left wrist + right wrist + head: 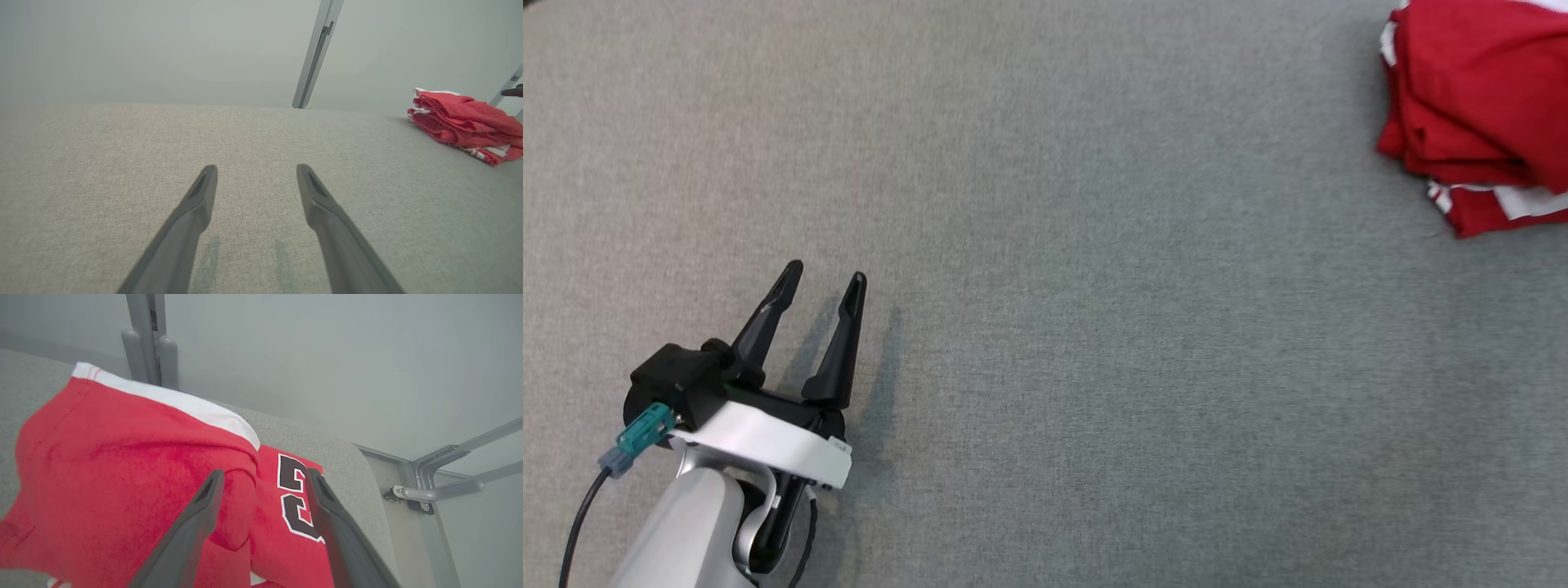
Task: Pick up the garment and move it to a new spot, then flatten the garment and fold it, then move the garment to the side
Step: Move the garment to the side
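My left pincer (825, 273): spread wide with nothing between its fingers, low over the grey cloth surface (1094, 343) at the lower left of the head view, its shadow just beside it.
My right pincer (264, 473): fingers spread apart above the garment (122, 477), a rounded fold of red cloth bulging up between them. Neither finger pinches the cloth. From this angle I cannot tell whether the tips rest on it or hang just above.
Garment: red, lying in stacked, folded layers near the far right corner of the surface, well apart from my left pincer. In the head view it is cut off by the top right corner.
White band (171, 400): runs along the garment's far edge.
Black number (294, 498): white-outlined print on the red, partly hidden by my right finger.
Metal post (149, 335): stands just behind the garment, at the surface's edge.
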{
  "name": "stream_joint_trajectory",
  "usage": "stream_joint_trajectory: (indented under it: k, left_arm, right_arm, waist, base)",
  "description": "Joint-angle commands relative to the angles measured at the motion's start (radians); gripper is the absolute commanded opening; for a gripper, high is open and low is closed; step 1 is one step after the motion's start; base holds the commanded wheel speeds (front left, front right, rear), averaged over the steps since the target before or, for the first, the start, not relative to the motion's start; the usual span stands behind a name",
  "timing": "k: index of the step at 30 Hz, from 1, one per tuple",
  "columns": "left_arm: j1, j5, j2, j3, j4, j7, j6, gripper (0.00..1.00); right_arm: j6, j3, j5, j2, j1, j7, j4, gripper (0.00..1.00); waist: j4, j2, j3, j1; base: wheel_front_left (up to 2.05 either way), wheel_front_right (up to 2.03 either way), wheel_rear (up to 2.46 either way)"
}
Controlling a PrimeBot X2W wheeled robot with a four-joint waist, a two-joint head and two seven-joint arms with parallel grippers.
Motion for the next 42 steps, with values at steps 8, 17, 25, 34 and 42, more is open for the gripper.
stream_joint_trajectory:
  k: [8, 17, 25, 34, 42]
  left_arm:
    - [0.077, -0.006, -0.006, 0.052, 0.001, 0.000, 0.017, 1.00]
    - [0.163, -0.011, 0.004, 0.106, -0.040, 0.000, 0.047, 1.00]
    - [0.222, 0.002, 0.012, 0.157, -0.125, 0.000, 0.079, 1.00]
    - [0.277, 0.021, -0.017, 0.221, -0.194, 0.000, 0.087, 1.00]
    - [0.311, 0.066, -0.076, 0.274, -0.212, 0.000, 0.111, 1.00]
  right_arm:
    - [0.000, -0.054, 0.024, 0.102, 0.065, -0.230, -0.022, 1.00]
    - [0.000, -0.126, 0.059, 0.096, 0.165, -0.332, -0.150, 1.00]
    - [0.000, -0.352, -0.022, 0.052, 0.392, -0.336, -0.439, 1.00]
    - [0.000, -0.708, -0.229, 0.169, 0.831, -0.336, -0.760, 1.00]
    - [0.000, -0.866, -0.323, 0.299, 1.080, -0.336, -0.952, 1.00]
  waist:
    - [-0.091, -0.0001, -0.195, -0.0001]
    - [-0.150, -0.0001, -0.299, -0.0001]
    - [-0.164, -0.0001, -0.336, -0.0001]
    - [-0.149, -0.0001, -0.371, -0.0001]
    - [-0.134, -0.0001, -0.389, -0.0001]
  base:
    - [0.00, 0.00, 0.00]
    - [0.00, 0.00, 0.00]
    - [0.00, 0.00, 0.00]
    - [0.00, 0.00, 0.00]
    - [0.00, 0.00, 0.00]
